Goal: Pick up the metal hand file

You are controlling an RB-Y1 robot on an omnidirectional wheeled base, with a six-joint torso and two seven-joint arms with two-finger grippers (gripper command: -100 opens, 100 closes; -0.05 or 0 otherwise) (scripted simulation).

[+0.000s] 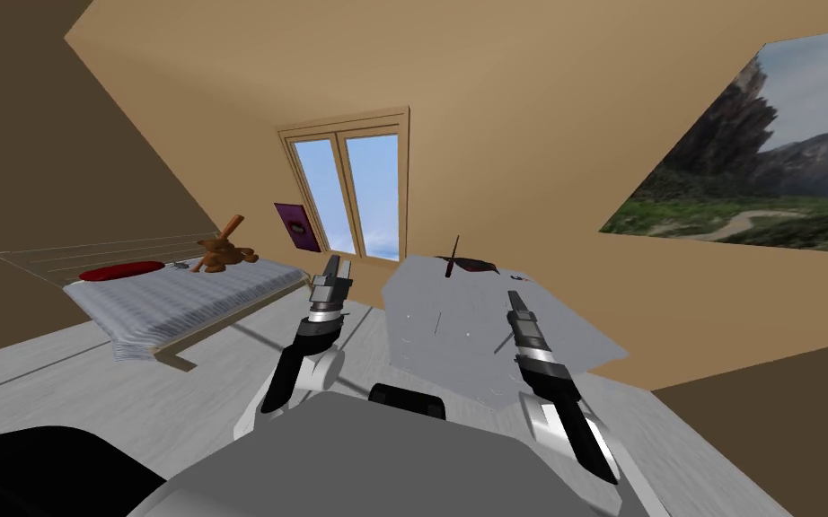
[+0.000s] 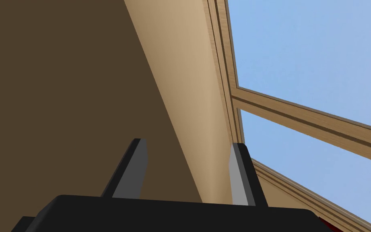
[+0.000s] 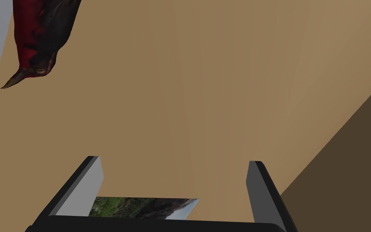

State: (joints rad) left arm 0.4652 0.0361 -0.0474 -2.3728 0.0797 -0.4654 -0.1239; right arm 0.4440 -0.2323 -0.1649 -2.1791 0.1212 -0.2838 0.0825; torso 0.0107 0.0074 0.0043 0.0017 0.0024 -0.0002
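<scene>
Your right hand (image 1: 513, 298), spread, hangs over the grey worktop (image 1: 457, 359), poised for a file too small to pick out; left hand (image 1: 336, 266), also spread, sits aside.

Thin dark slivers (image 1: 437, 321) on table (image 1: 457, 359) — maybe tools — unidentifiable.

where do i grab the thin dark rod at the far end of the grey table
Probably mid-length, from above, fingers across the thin dark rod: it is long and slim, with a dark red thing close beside it on the grey table.
</scene>
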